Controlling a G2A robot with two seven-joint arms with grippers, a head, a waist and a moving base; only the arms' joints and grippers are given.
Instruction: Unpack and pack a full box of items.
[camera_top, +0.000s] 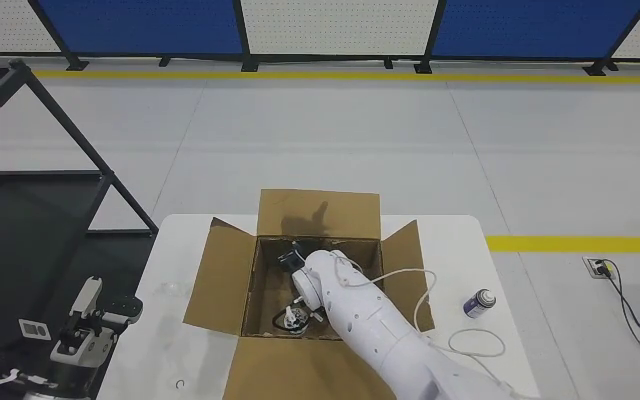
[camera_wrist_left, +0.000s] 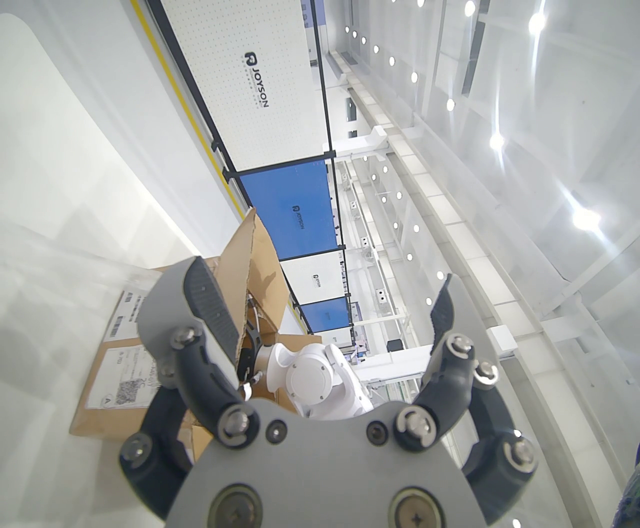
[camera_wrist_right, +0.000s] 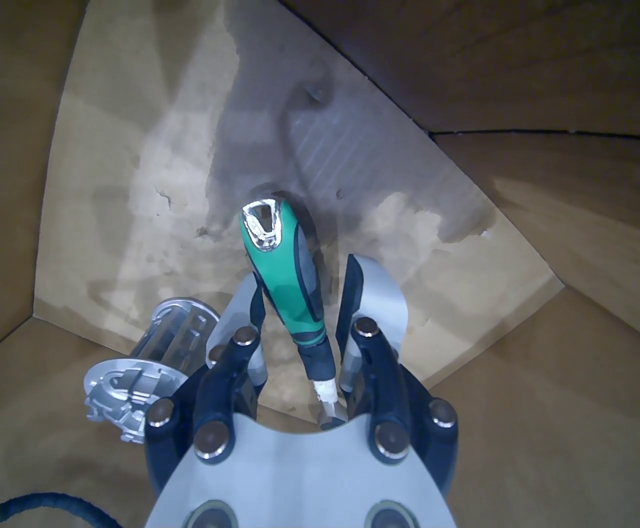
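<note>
An open cardboard box (camera_top: 318, 208) stands on the white table (camera_top: 170, 340). My right arm is down inside it. On the box floor (camera_wrist_right: 125, 200) lies a green and grey knob (camera_wrist_right: 280, 270) with a chrome end. My right gripper (camera_wrist_right: 305, 272) is open, one finger on each side of the knob, with small gaps showing. A ribbed silver metal part (camera_wrist_right: 150, 350) lies just beside one finger and shows in the top view as the metal part (camera_top: 295, 315). My left gripper (camera_wrist_left: 322, 277) is open and holds nothing, off the table's left side, tilted upward.
A small spray can (camera_top: 481, 301) stands on the table right of the box. A dark cable loop (camera_top: 280, 320) lies in the box near the metal part. A clear plastic piece (camera_top: 170, 290) and a small ring (camera_top: 179, 384) lie left of the box. A black frame (camera_top: 60, 120) stands left.
</note>
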